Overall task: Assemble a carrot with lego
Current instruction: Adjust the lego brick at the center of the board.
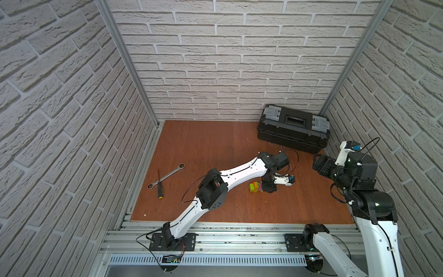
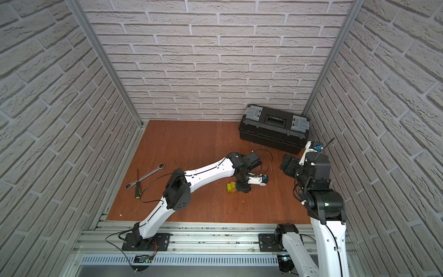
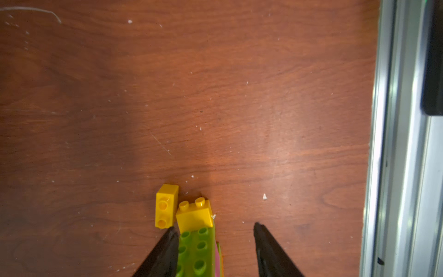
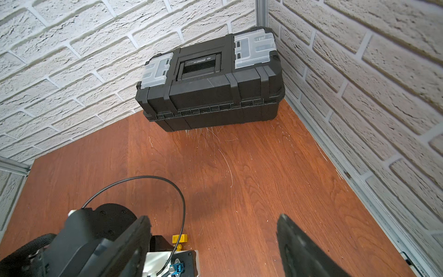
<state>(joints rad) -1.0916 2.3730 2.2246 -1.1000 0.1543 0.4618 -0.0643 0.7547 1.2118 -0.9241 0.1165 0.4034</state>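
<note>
The carrot (image 1: 254,187) lies on its side on the table (image 1: 215,144), well in front of the toolbox (image 1: 293,130) and apart from it. The left gripper (image 3: 215,229) straddles it with jaws apart. One finger (image 3: 167,249) is above the green side, and the other stands clear with bare wood between.

The toolbox sits in the back corner against both walls. Its lid is down, so whatever it holds is hidden.

The left wrist view shows what the gripper covers in both top views. A yellow brick (image 3: 194,215) sits at the end of the green layer, and a loose yellow brick (image 3: 166,207) lies just beside it, studs showing. Both top views show the orange and pink layers, and far across the table from the toolbox the wrench (image 1: 166,176) with the screwdriver (image 1: 159,184) lying across it.

The right gripper (image 4: 213,219) hangs just in front of the toolbox with its jaws wide apart and nothing between them.

Bare wood lies between the carrot and the toolbox, and more between the carrot and the tools. An aluminium rail (image 1: 227,226) runs along the table edge opposite the toolbox.
</note>
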